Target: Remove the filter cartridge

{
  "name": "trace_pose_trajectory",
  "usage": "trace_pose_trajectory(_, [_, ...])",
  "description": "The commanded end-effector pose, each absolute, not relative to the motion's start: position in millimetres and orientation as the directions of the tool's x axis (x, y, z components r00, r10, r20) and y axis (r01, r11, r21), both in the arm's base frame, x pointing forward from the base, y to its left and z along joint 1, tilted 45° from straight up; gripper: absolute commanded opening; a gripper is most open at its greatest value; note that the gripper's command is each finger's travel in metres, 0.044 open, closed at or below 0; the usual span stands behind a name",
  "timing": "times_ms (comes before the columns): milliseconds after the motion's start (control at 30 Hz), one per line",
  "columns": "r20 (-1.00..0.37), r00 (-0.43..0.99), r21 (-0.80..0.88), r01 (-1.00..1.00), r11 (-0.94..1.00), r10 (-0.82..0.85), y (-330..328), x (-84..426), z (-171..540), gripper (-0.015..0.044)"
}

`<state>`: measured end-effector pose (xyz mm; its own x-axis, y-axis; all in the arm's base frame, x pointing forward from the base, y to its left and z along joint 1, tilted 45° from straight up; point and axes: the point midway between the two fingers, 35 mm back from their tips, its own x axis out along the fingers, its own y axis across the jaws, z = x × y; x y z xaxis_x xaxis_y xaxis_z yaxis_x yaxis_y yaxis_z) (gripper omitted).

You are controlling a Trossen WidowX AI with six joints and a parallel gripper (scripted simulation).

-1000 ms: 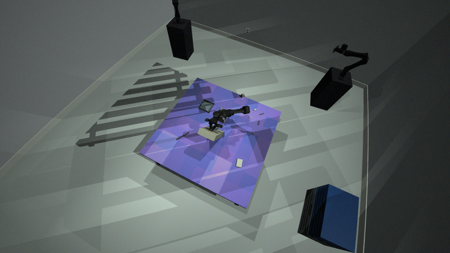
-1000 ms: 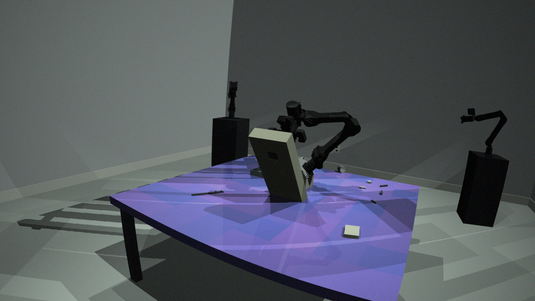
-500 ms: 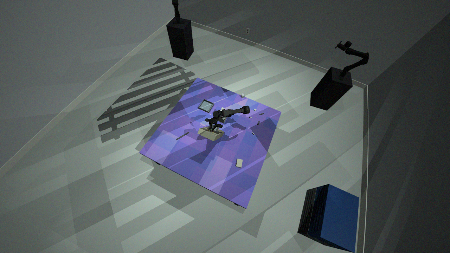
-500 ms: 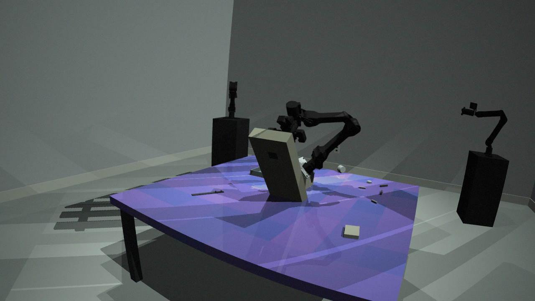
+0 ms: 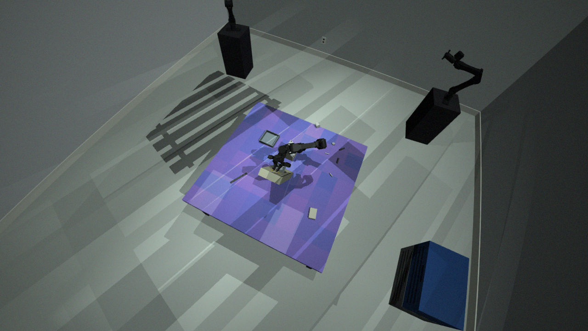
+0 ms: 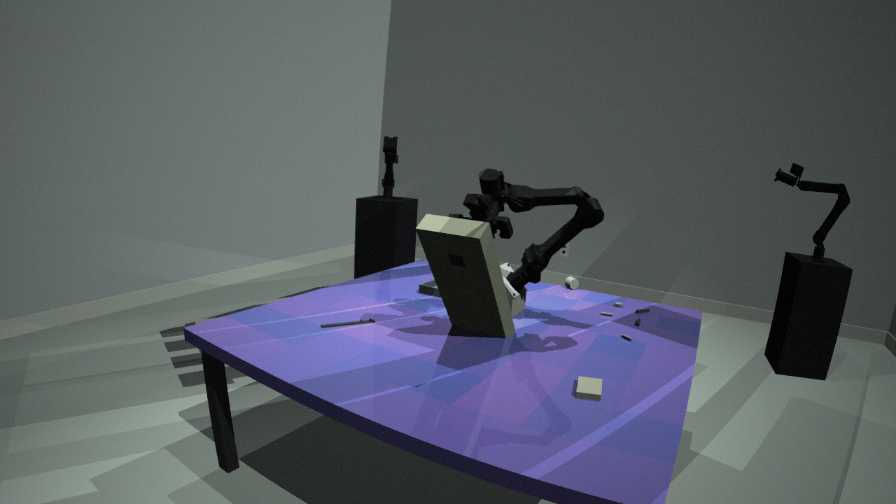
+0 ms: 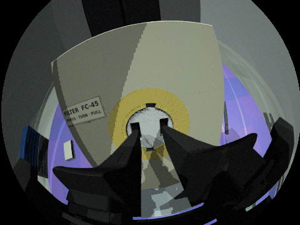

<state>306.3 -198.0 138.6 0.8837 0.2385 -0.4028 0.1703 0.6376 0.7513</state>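
The pale round filter cartridge (image 7: 150, 116) sits in a yellow ring (image 7: 180, 109) on the tilted beige service panel (image 5: 269, 176) (image 6: 460, 288) (image 7: 178, 53). Two dark slots show on its face. My gripper (image 7: 150, 132) (image 5: 278, 169) faces the panel with its fingers partly open and spread apart, one tip at each slot. How deep the tips reach cannot be told. In the exterior view the panel hides the fingertips and the cartridge. The shallow tray (image 5: 269, 139) (image 6: 428, 289) lies on the table behind the panel, away from the gripper.
A dark rod (image 5: 238, 178) (image 6: 344, 323) (image 7: 226, 120) lies beside the panel. A pale block (image 5: 313, 213) (image 6: 589, 387) (image 7: 67, 150) lies on the other side. Several small parts and a white cylinder (image 6: 570, 283) are near the arm's base. A blue cabinet (image 5: 443, 283) stands off the table.
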Motion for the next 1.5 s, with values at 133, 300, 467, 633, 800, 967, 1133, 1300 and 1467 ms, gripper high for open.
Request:
trace_pose_trajectory(133, [-0.405, 0.883, 0.753, 0.175, 0.635, 0.237, -198.3, 309.1, 137.3, 0.0106])
trace_pose_trajectory(300, [-0.407, 0.882, 0.753, 0.178, 0.633, 0.236, -198.5, 310.6, 136.6, 0.0106])
trace_pose_trajectory(467, [-0.407, 0.882, 0.753, 0.178, 0.633, 0.236, -198.5, 310.6, 136.6, 0.0106])
trace_pose_trajectory(633, [-0.407, 0.882, 0.753, 0.178, 0.633, 0.236, -198.5, 310.6, 136.6, 0.0106])
trace_pose_trajectory(800, [-0.407, 0.882, 0.753, 0.178, 0.633, 0.236, -198.5, 310.6, 136.6, 0.0106])
trace_pose_trajectory(967, [-0.407, 0.882, 0.753, 0.178, 0.633, 0.236, -198.5, 310.6, 136.6, 0.0106])
trace_pose_trajectory(1133, [-0.407, 0.882, 0.753, 0.178, 0.633, 0.236, -198.5, 310.6, 136.6, 0.0106])
trace_pose_trajectory(1300, [-0.407, 0.882, 0.753, 0.178, 0.633, 0.236, -198.5, 310.6, 136.6, 0.0106])
trace_pose_trajectory(1467, [-0.407, 0.882, 0.753, 0.178, 0.633, 0.236, -198.5, 310.6, 136.6, 0.0106])
